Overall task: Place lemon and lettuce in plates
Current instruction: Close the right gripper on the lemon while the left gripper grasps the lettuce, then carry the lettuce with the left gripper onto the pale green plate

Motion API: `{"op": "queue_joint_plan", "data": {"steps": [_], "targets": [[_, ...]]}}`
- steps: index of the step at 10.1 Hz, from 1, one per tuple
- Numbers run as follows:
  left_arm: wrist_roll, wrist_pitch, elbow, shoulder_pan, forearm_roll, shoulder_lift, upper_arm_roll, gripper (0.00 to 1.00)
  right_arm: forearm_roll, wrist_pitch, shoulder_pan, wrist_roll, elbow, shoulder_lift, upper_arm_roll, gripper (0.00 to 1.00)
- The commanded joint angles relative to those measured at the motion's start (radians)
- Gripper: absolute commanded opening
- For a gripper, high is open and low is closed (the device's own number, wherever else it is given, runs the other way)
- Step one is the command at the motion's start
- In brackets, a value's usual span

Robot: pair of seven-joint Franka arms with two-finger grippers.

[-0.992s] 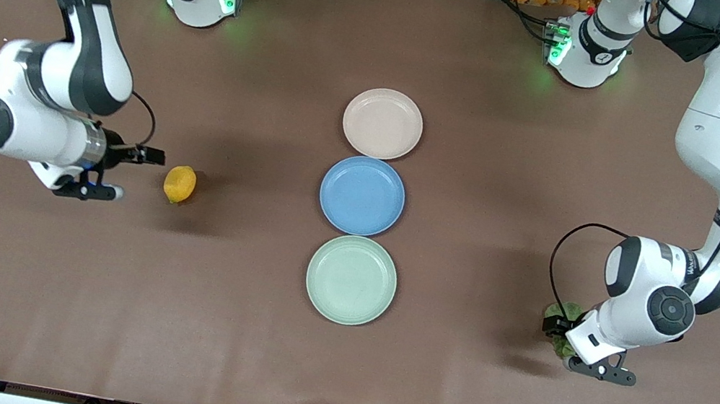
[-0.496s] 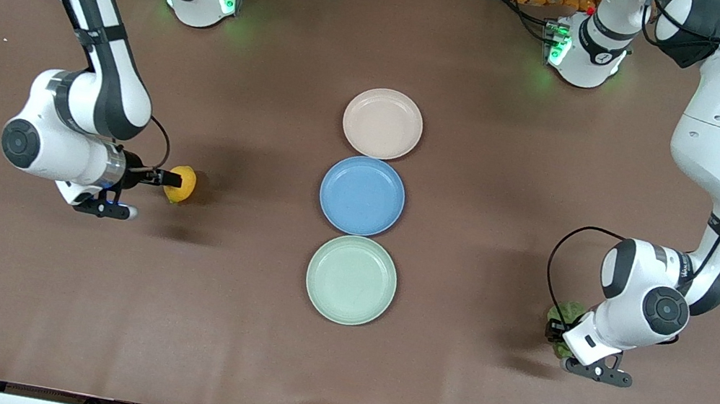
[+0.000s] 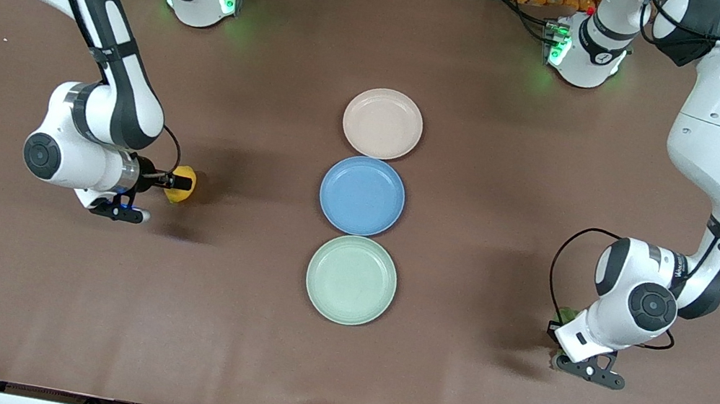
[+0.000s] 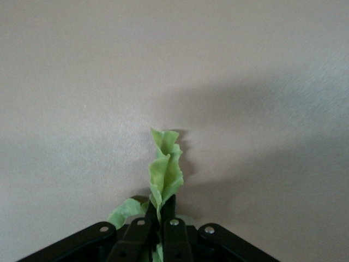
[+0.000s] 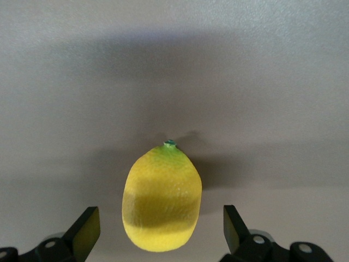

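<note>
A: Nearest first. Left tool (image 3: 558,332) low at lower right of the front view, toward the left arm's end of the worktop (image 3: 196,350). State?

B: Pinched tight on the lettuce (image 4: 165,169). Left wrist view shows the leaf standing up out of the closed fingers (image 4: 175,236), its long axis running straight away from the tool. In the front view only a scrap of green shows at the wrist. Whether it rests on the worktop or is clear of it, cannot tell.

A: Plates?

B: Column at frame centre: mint plate (image 3: 351,279) lowest, blue plate (image 3: 362,195) above it, beige plate (image 3: 383,123) topmost. All three bare. Mint one looks the closest drop for the left arm.

A: Right tool (image 3: 180,183)?

B: Left-centre of the front view, down at the lemon (image 3: 182,183). Wide open; right wrist view has the lemon (image 5: 162,203) between the two fingers (image 5: 86,229), gap on both sides, nothing held. Its long axis points away from the tool, green tip outermost, so the fingers would close across the short width.

A: Judgement?

B: Lemon still on the worktop, well apart from the plates. Closing comes next.
</note>
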Motion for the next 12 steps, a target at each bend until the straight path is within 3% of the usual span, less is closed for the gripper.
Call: {"op": "queue_joint_plan", "data": {"steps": [1, 2, 3, 4, 5, 8, 10, 12], "targets": [[-0.015, 0.0, -0.009, 0.003, -0.02, -0.053, -0.06, 0.0, 0.021, 0.022, -0.003, 0.011, -0.002, 0.024, 0.003, 1.0], [-0.019, -0.002, 0.002, 0.0, -0.061, -0.07, -0.09, 0.0, 0.021, 0.025, -0.005, 0.009, -0.003, 0.025, 0.003, 1.0], [-0.022, -0.002, 0.003, 0.004, -0.106, -0.075, -0.123, 0.0, 0.021, 0.032, -0.005, 0.011, -0.005, 0.033, 0.002, 0.92], [-0.034, -0.002, 0.003, 0.012, -0.156, -0.078, -0.16, 0.0, 0.023, 0.03, -0.006, 0.012, -0.003, 0.041, 0.003, 0.61], [-0.069, -0.002, 0.005, 0.004, -0.184, -0.078, -0.185, 0.0, 0.023, 0.029, -0.006, 0.014, -0.003, 0.041, 0.003, 0.38], [-0.3, 0.003, 0.048, -0.025, -0.184, -0.067, -0.294, 0.0, 0.023, 0.01, -0.003, 0.014, 0.001, 0.027, 0.005, 0.0], [-0.492, 0.032, 0.083, -0.138, -0.183, -0.053, -0.274, 0.0, 0.024, -0.065, 0.0, 0.072, 0.015, -0.021, 0.008, 0.0], [-0.619, 0.162, 0.086, -0.227, -0.183, -0.02, -0.245, 0.0, 0.064, -0.189, 0.01, 0.142, 0.059, -0.065, 0.037, 0.0]]}}
